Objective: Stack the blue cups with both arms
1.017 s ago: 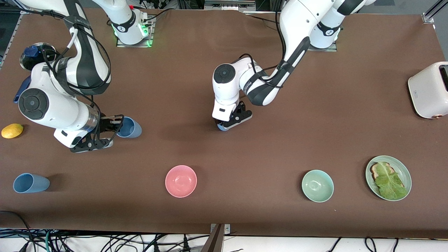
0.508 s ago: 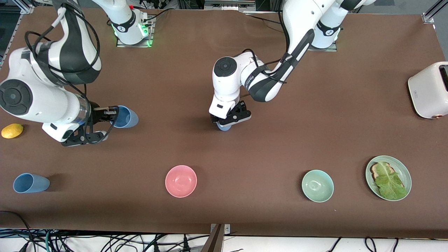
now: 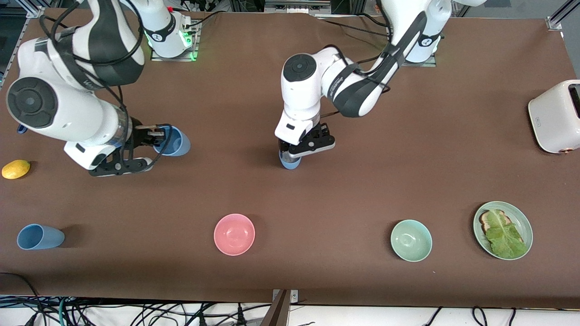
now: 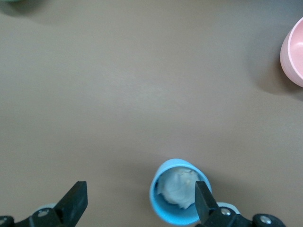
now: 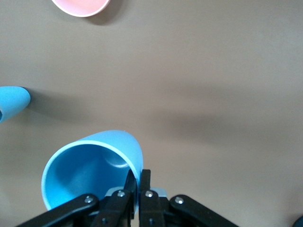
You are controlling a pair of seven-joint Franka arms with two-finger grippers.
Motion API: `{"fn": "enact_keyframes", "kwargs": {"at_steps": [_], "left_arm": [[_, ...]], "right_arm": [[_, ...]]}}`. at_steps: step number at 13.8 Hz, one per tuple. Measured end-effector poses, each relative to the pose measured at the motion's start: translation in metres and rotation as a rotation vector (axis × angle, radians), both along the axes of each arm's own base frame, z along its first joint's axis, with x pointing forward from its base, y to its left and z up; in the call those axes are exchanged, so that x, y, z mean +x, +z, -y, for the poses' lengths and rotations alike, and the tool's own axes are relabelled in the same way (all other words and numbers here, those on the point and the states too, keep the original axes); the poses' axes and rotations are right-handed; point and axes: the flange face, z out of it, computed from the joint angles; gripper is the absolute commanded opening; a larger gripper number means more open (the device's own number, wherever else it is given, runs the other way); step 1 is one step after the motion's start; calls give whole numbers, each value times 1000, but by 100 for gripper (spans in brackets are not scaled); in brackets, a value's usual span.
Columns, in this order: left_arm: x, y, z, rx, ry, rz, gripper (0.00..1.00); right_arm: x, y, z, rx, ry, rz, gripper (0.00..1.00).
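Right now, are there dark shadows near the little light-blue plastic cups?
Front view: a soft shadow lies beside the tipped light-blue plastic cup by the table edge. Left wrist view: faint shading around the upright cup. Right wrist view: a blurry dark band crosses the brown table.

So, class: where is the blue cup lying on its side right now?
In the front view, the fallen blue cup lies at the lower left, nearer the camera than the lemon.

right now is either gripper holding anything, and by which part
The right gripper is shut on the rim of a blue cup, pinching its wall. The left gripper is open over another blue cup standing on the table, holding nothing.
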Motion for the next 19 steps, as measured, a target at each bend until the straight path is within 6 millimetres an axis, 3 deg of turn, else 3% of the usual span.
{"fn": "enact_keyframes", "kwargs": {"at_steps": [3, 7, 10, 15, 19], "left_arm": [[7, 40, -25, 0, -34, -25, 100], [18, 75, -51, 20, -90, -53, 100], [28, 100, -74, 7, -112, -62, 100], [41, 131, -118, 14, -182, -76, 100], [65, 147, -173, 30, -263, -76, 100]], "right_arm": [[-12, 4, -38, -16, -38, 9, 0], [-33, 6, -96, -34, -89, 33, 0], [-51, -1, -152, -31, -144, 76, 0], [-88, -37, -250, -21, -275, 130, 0], [-92, -77, -283, -10, -341, 149, 0]]}}
